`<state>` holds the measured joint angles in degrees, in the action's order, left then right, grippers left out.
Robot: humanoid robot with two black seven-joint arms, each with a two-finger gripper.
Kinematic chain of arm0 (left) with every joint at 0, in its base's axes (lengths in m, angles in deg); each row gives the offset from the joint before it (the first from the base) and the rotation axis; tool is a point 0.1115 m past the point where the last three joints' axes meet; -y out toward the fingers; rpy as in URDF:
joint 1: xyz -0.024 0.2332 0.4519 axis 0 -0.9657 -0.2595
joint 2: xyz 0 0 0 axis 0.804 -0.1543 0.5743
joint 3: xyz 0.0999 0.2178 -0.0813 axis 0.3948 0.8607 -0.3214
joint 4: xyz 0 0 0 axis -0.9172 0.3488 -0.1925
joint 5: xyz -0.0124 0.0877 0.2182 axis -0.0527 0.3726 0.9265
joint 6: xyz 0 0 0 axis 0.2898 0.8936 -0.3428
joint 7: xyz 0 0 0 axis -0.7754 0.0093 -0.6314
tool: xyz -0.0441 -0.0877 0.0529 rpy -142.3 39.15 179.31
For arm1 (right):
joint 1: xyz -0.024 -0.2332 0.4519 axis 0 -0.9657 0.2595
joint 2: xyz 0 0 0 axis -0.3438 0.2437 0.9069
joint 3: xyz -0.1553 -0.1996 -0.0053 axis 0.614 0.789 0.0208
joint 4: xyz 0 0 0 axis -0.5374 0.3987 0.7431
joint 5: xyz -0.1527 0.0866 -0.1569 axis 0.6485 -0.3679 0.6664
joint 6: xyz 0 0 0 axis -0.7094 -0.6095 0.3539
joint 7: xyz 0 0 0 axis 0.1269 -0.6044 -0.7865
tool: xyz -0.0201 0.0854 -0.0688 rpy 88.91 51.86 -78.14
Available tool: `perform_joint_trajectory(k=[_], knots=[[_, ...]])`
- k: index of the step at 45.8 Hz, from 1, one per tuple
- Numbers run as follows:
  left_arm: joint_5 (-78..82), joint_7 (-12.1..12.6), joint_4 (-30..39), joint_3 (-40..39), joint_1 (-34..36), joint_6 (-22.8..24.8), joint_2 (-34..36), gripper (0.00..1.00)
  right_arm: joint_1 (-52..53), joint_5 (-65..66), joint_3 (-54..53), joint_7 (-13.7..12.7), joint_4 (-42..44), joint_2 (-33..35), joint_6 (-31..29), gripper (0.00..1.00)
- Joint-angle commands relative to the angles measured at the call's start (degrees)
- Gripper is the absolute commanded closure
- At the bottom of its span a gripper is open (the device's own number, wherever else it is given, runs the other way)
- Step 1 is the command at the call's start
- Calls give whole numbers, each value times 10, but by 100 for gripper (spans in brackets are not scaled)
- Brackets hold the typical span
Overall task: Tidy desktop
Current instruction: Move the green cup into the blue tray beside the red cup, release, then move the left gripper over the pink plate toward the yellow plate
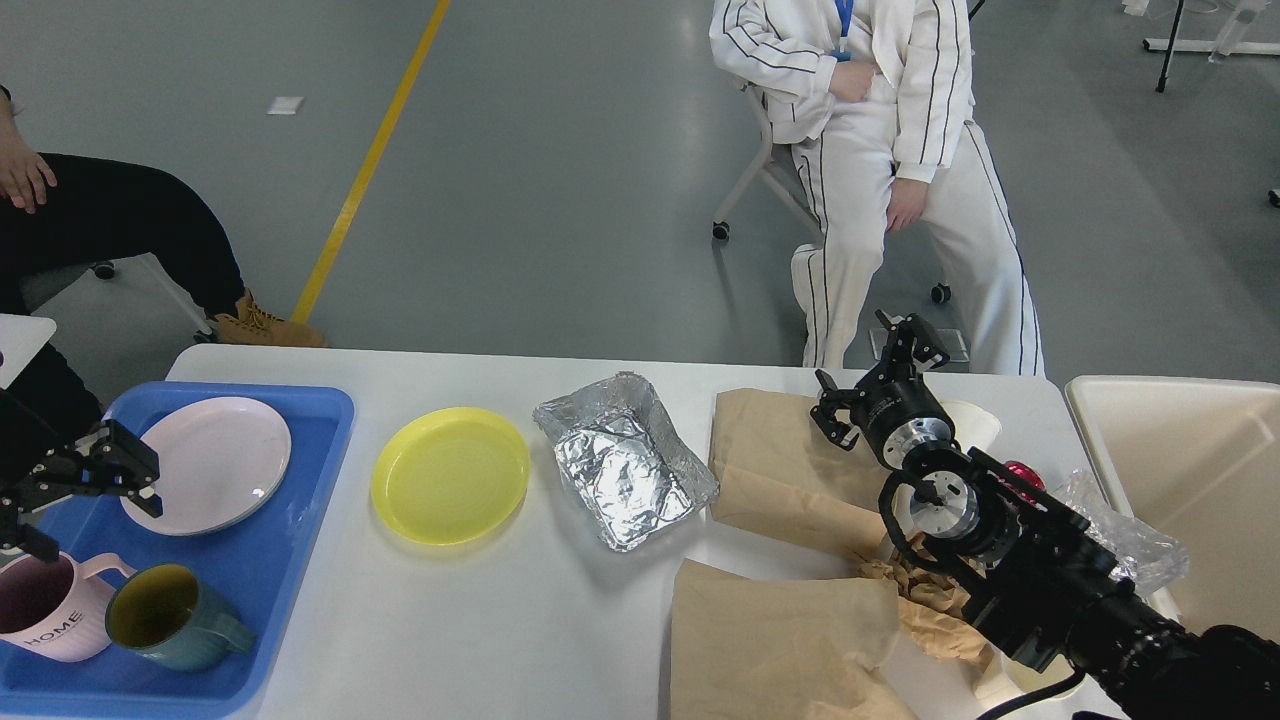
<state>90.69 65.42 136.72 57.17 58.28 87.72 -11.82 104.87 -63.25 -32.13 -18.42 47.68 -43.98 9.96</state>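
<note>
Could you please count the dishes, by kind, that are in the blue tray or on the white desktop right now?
Plates: 2, a pale pink plate in the blue tray and a yellow plate on the desktop.
Mugs: 2, a pink mug and a teal mug, both in the tray.
Foil trays: 1, the foil tray on the desktop.
Total: 5.

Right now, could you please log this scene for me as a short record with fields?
desktop: white, partly cluttered
blue tray: far left; holds pink plate, pink mug, green mug
yellow plate: on desktop, beside tray
foil pan: centre, empty
brown paper: right half, crumpled
beige bin: right edge
left gripper: open, above tray, empty
right gripper: open, above brown paper, empty
</note>
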Motion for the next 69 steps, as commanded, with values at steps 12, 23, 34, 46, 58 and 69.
perform_joint_trajectory(k=[12, 23, 34, 46, 58, 69], knots=[[0, 1, -1, 85, 171, 0, -133, 6, 0, 1, 0, 0, 0, 0, 0, 0], [-1, 4, -2, 83, 183, 0, -172, 5, 0, 0, 0, 0, 0, 0, 0, 0], [-4, 5, -26, 47, 76, -26, -171, 5, 0, 1, 0, 0, 0, 0, 0, 0], [-4, 7, -141, -7, -68, -48, -161, 5, 0, 0, 0, 0, 0, 0, 0, 0], [-2, 22, -271, -137, -183, -65, -165, 5, 0, 0, 0, 0, 0, 0, 0, 0], [-2, 70, -290, -192, -229, -161, -181, 5, 0, 1, 0, 0, 0, 0, 0, 0]])
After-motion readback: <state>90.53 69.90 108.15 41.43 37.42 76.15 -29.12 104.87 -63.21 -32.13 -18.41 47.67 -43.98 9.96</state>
